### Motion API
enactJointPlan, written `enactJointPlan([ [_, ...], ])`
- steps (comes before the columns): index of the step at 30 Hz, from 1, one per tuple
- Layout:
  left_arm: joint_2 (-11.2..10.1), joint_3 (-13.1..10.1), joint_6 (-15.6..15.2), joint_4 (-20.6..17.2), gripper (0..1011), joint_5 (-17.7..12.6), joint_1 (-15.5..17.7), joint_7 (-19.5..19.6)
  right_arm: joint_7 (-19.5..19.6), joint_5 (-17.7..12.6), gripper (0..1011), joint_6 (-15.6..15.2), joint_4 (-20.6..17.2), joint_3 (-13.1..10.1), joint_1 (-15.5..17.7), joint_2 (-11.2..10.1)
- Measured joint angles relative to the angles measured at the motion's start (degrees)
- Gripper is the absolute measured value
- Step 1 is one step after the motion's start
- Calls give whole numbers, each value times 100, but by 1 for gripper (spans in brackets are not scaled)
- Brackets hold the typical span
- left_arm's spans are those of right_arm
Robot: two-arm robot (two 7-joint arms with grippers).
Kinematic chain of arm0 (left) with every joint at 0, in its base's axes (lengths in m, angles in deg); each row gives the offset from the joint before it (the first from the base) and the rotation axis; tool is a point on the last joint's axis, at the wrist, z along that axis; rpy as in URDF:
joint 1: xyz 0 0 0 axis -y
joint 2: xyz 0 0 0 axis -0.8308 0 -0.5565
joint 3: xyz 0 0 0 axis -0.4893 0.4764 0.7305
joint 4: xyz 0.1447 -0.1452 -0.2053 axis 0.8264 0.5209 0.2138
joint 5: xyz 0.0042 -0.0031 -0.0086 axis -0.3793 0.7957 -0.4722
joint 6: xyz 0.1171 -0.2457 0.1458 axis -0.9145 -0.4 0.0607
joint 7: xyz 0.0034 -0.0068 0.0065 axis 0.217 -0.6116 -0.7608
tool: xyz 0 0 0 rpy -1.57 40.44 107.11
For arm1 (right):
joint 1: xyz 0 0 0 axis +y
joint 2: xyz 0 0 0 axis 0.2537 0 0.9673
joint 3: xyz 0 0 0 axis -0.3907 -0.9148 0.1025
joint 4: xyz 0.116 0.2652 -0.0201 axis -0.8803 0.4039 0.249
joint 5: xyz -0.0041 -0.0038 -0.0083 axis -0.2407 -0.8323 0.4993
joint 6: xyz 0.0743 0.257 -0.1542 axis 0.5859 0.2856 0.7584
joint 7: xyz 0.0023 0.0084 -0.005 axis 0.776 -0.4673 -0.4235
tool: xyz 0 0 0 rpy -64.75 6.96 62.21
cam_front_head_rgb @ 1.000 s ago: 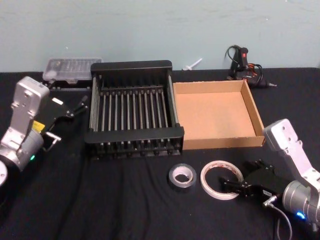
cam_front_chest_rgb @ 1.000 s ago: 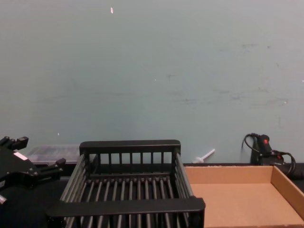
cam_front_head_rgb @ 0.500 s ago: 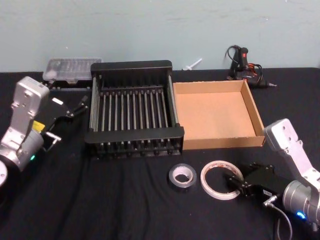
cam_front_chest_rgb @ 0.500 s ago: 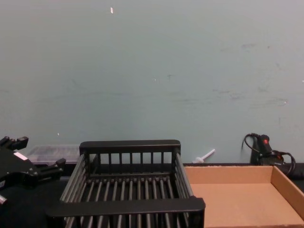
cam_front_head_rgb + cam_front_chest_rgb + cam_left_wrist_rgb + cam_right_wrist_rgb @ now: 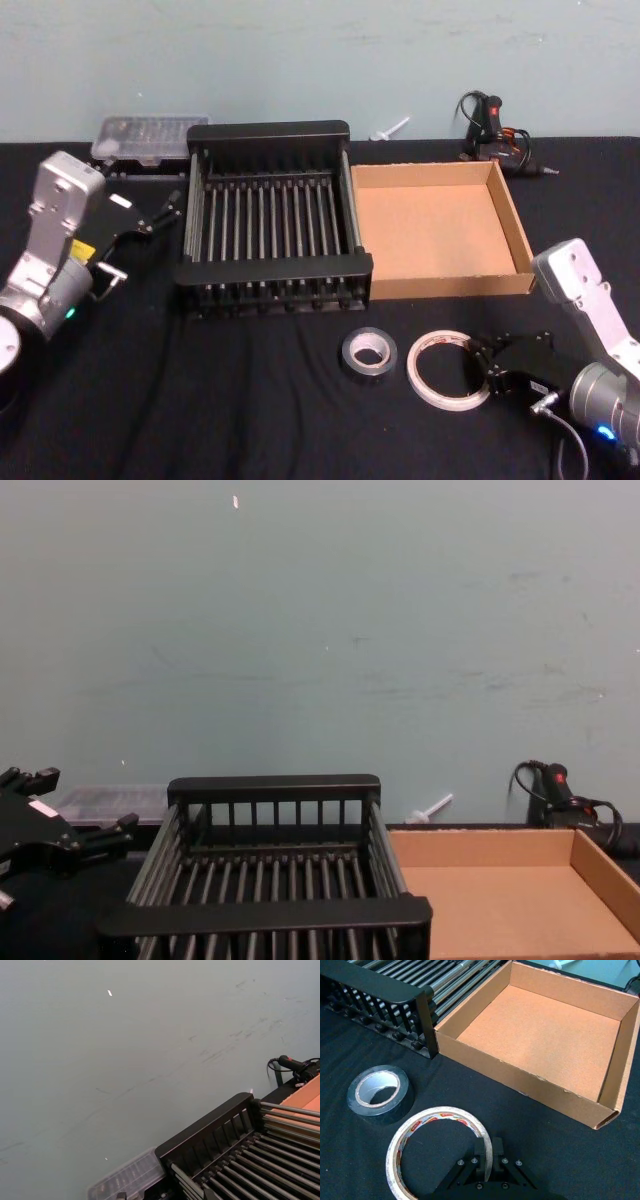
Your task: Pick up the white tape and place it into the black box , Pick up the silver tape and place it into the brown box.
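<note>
The right gripper (image 5: 488, 1156) has its fingers closed on the right-hand rim of the white tape (image 5: 447, 370), away from the silver tape (image 5: 366, 352). Lift straight up before swinging beyond to the black box (image 5: 275, 232). The left gripper (image 5: 150, 215) waits beside that box, fingers apart.

Matt cloth, cardboard and tape under a dull painted wall

The brown box (image 5: 555, 1025) is rough tan cardboard with a grainy floor; the black box (image 5: 270, 215) shows matt rims and smooth, faintly shiny bars. The silver tape (image 5: 379, 1092) has a dull sheen, the white tape (image 5: 437, 1145) looks papery, and the tablecloth (image 5: 200, 400) is matt black fabric.
</note>
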Motion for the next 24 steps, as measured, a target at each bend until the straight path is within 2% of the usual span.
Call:
enactJointPlan([
  [10, 0, 0, 0, 0, 1001, 0, 0, 0, -16, 2, 84, 15, 0, -30, 8, 21],
  [24, 0, 0, 0, 0, 1001, 0, 0, 0, -191, 41, 84, 255, -342, -404, 139, 33],
])
